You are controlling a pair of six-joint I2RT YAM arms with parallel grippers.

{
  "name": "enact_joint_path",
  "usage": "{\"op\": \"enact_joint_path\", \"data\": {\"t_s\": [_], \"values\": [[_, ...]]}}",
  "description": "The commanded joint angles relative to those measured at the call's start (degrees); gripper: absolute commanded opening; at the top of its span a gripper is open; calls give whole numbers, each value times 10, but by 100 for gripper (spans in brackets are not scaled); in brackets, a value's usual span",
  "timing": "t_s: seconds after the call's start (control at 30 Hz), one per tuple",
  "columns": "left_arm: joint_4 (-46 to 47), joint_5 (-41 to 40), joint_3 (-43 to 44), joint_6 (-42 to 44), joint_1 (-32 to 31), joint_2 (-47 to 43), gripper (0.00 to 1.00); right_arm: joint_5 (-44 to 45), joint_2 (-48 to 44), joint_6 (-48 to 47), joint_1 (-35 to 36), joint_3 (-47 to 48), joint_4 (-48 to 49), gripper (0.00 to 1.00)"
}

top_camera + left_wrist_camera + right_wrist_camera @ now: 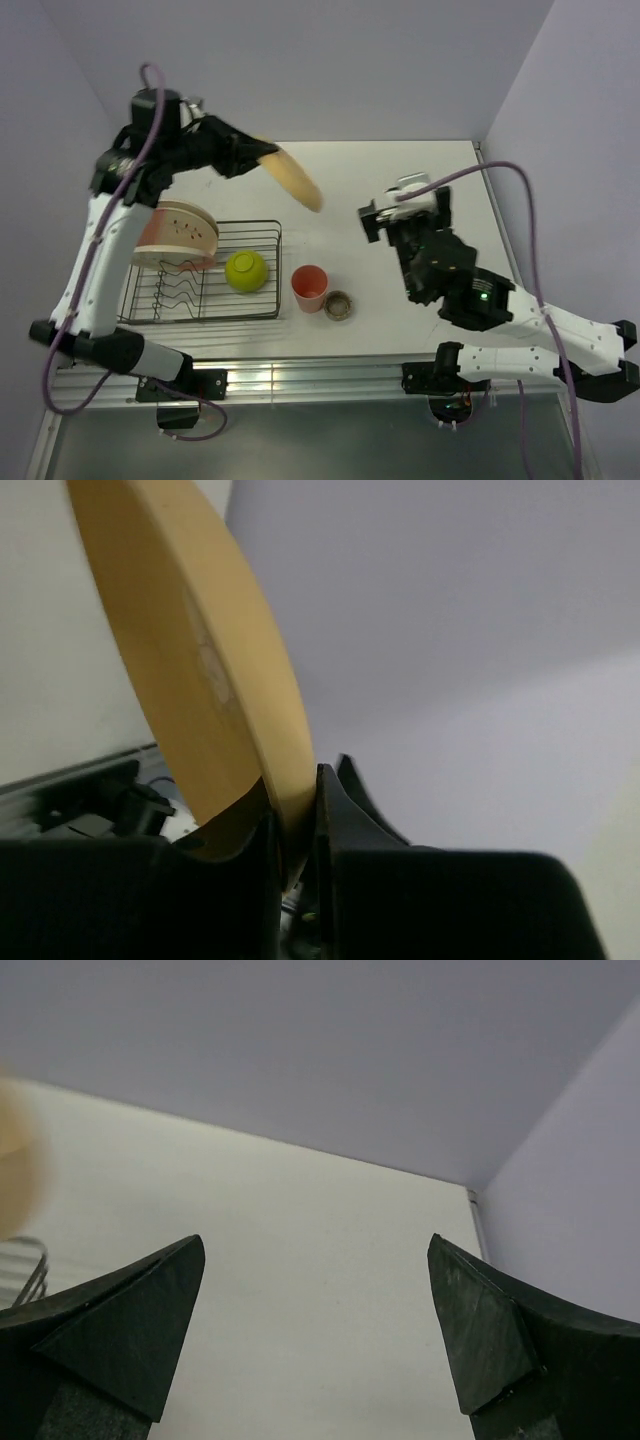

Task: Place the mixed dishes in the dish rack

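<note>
Dish rack [250,223] lies at seven o'clock from the held plate. Left gripper [258,158] pinches the yellow-orange plate [298,182] by its rim, aloft, its long axis running ten to four. Right gripper [400,212] is spread, empty and farther from the rack.

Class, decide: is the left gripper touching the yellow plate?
Touching. The left wrist view shows the rim of the yellow plate pinched inside the left gripper, with no gap on either side.
</note>
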Motion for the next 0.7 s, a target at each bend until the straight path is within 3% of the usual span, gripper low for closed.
{"op": "enact_joint_path", "data": {"t_s": [0.0, 0.13, 0.37, 0.5, 0.67], "values": [[-131, -96, -88, 141, 87, -105, 0, 139, -67, 6, -18, 58, 26, 100], [-183, -94, -180, 162, 143, -210, 0, 133, -57, 54, -36, 73, -6, 100], [-249, -126, -221, 180, 190, -275, 0, 54, -4, 298, -69, 153, -229, 100], [-301, -165, -203, 186, 190, -300, 0, 24, 18, 336, -70, 161, -282, 100], [-296, -182, -282, 157, 190, -362, 0, -8, 8, 344, -79, 152, -289, 100]]}}
